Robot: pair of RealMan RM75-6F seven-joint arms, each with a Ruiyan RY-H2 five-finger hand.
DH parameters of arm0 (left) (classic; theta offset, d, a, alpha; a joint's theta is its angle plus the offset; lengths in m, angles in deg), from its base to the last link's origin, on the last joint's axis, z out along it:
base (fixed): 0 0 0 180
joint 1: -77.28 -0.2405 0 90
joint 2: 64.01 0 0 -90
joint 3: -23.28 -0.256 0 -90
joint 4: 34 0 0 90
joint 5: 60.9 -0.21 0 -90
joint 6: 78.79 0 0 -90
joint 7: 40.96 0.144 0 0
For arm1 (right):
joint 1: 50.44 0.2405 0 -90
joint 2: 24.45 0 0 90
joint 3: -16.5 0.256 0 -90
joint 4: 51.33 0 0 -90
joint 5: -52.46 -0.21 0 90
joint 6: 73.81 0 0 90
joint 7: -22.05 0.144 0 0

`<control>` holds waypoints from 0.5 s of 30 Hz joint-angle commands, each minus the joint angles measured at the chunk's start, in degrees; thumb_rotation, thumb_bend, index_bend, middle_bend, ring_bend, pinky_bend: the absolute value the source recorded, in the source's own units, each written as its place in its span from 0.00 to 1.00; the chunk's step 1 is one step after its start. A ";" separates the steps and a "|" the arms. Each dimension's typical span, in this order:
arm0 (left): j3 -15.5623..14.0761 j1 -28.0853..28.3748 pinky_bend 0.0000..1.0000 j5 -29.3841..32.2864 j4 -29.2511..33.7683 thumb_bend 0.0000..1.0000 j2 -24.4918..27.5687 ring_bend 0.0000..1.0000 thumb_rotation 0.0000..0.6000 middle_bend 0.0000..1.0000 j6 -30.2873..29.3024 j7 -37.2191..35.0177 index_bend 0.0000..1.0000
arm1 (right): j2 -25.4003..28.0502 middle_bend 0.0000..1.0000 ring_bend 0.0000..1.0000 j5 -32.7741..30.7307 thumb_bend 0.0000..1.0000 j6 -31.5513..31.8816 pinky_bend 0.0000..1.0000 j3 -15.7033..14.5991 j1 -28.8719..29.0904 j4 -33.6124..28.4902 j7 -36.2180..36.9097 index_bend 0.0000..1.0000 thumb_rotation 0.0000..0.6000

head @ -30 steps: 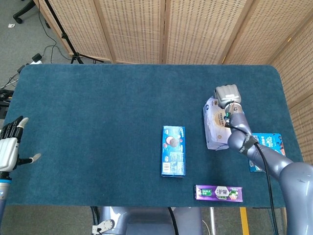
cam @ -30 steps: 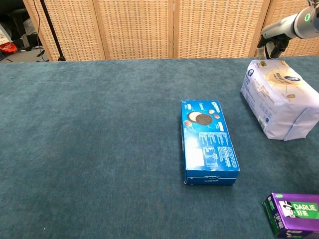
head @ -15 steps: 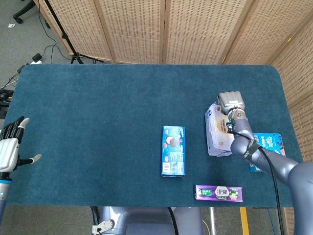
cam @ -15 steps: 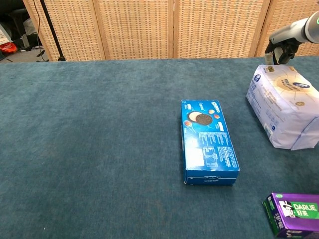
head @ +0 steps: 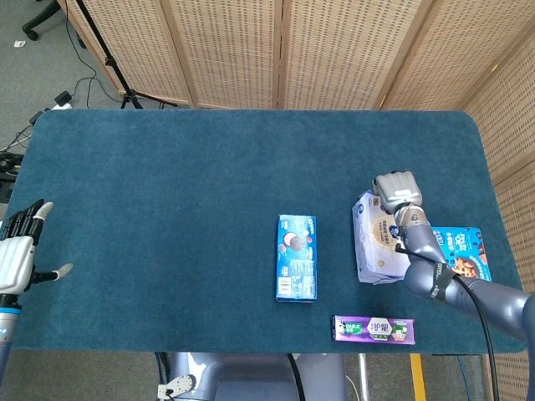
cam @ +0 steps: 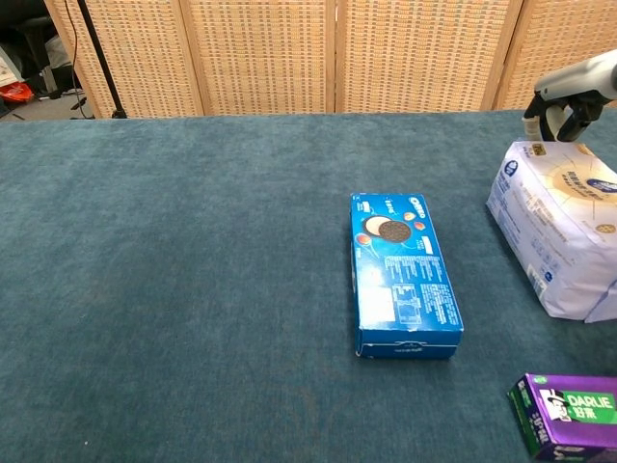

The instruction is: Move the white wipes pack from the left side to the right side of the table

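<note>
On the right part of the blue bench point(head: 167, 184), the right robot hand point(head: 395, 189) rests closed over the far end of the white wipes pack point(head: 378, 242); best to slide it gently toward the near edge, clear of the blue cookie box point(head: 297, 256), while the left robot hand point(head: 18, 255) idles open.

— Where's the white wipes pack point(head: 378, 243) sitting?

— At about four o'clock from the table's middle, on the right side of the blue cloth. In the chest view point(cam: 564, 224) it runs off the right edge.

— What does it look like?

— A soft, bulging white plastic pack with pale gold print and a round emblem on its top face — lying flat, long side running near to far, its near end pinched into a seam.

— Anything on it?

— The far end is partly covered from above.
</note>
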 commanded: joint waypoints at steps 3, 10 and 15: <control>-0.03 0.06 0.00 0.06 0.05 0.08 -0.06 0.00 1.00 0.00 0.09 0.19 0.00 | 3.43 0.40 0.24 3.69 1.00 3.48 0.27 -0.39 -1.88 -6.46 0.64 0.41 1.00; -0.16 -0.08 0.00 -0.30 0.18 0.08 0.00 0.00 1.00 0.00 -0.22 0.15 0.00 | 6.63 0.40 0.24 5.90 1.00 4.29 0.28 -1.53 -2.94 -12.35 0.13 0.41 1.00; -0.23 -0.18 0.00 -0.47 0.27 0.08 0.04 0.00 1.00 0.00 -0.41 0.10 0.00 | 8.09 0.40 0.24 7.39 1.00 5.09 0.28 -2.31 -3.60 -15.43 -0.30 0.41 1.00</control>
